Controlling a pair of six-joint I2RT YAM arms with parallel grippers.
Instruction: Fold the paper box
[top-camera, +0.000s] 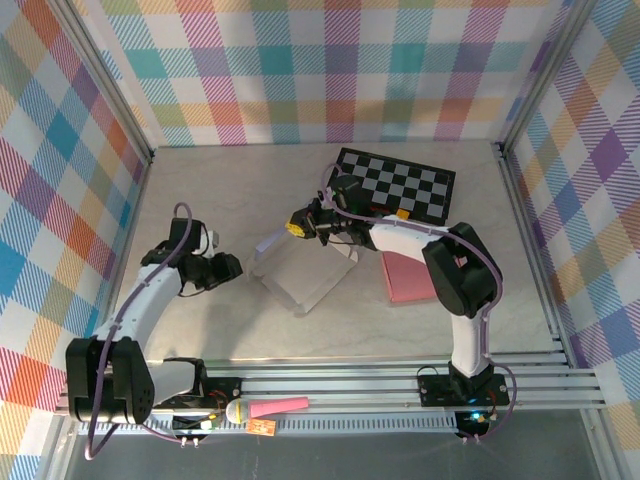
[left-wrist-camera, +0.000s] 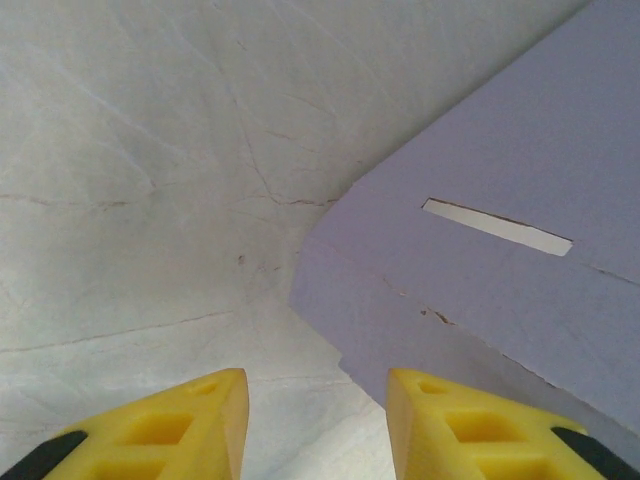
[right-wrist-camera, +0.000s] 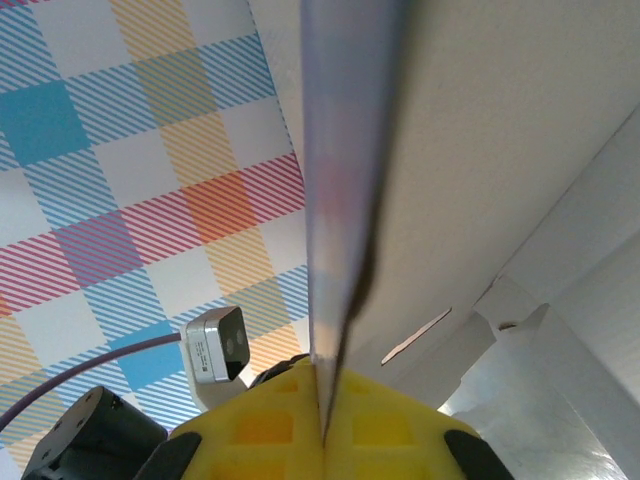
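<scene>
Plaid walls enclose a pale bench. Top view: the paper box lies mid-bench, and the right end effector pinches its far flap, presumably to crease it.

Left wrist view: the left end effector stands part-open and empty, just short of a slotted panel.

Right wrist view: fingers clamp the flap's edge.

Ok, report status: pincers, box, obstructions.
Left pincer open, empty, beside the box. Right pincer shut on box wall. Pink pad and checkerboard lie apart from it.
</scene>
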